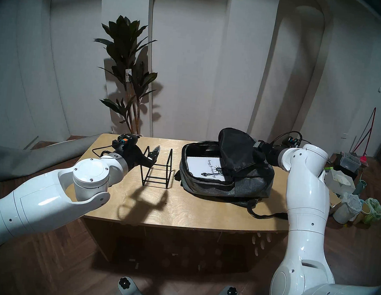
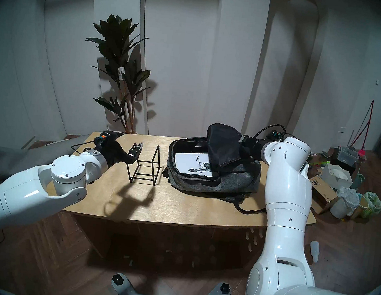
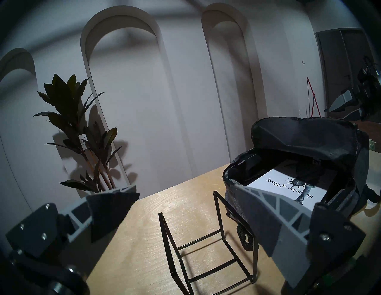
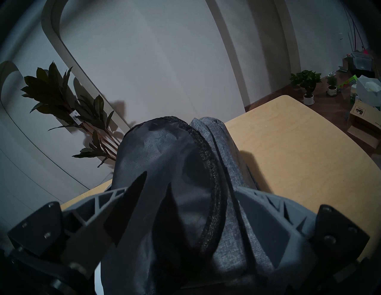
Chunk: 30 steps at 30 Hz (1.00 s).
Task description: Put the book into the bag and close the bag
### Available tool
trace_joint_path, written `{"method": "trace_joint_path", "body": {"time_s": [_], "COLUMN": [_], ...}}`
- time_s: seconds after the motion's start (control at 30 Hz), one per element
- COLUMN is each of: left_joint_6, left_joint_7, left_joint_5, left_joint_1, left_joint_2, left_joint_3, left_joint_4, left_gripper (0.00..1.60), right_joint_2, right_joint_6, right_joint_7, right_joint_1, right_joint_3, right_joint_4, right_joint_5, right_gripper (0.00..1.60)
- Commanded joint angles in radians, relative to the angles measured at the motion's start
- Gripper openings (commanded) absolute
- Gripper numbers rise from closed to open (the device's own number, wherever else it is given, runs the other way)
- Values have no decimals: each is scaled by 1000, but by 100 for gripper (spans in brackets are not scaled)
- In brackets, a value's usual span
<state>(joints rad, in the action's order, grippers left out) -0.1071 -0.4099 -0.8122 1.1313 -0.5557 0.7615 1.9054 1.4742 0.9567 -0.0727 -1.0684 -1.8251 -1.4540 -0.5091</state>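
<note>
Right pincer (image 4: 191, 208) clamped on bag (image 4: 224, 164) flap.

Black wire stand (image 1: 157, 168) on wooden table (image 1: 185, 211), plant (image 1: 125, 71) behind

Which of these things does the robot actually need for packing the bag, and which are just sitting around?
Part of the job:
- book, lying inside the open bag
- bag, flap raised
- right hand, gripping the flap
- left hand, open and empty

Just lying about:
- black wire stand
- plant
- floor clutter
</note>
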Motion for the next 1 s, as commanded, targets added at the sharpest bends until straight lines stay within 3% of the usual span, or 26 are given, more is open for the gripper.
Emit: {"method": "trace_joint_path", "body": {"time_s": [0.0, 0.97], "left_joint_6": [1, 38], "left_joint_7": [-4, -55], "left_joint_5": [4, -17], "left_joint_1": [-18, 26], "left_joint_2": [-7, 40], "left_joint_3": [11, 16], "left_joint_4": [0, 51], "left_gripper": [160, 160], "right_joint_2": [2, 9], "right_joint_6": [-27, -16], "right_joint_7": [13, 8], "right_joint_1": [38, 41], "right_joint_3": [12, 50], "right_joint_4": [14, -36], "right_joint_5": [-3, -4], "right_gripper": [160, 160]}}
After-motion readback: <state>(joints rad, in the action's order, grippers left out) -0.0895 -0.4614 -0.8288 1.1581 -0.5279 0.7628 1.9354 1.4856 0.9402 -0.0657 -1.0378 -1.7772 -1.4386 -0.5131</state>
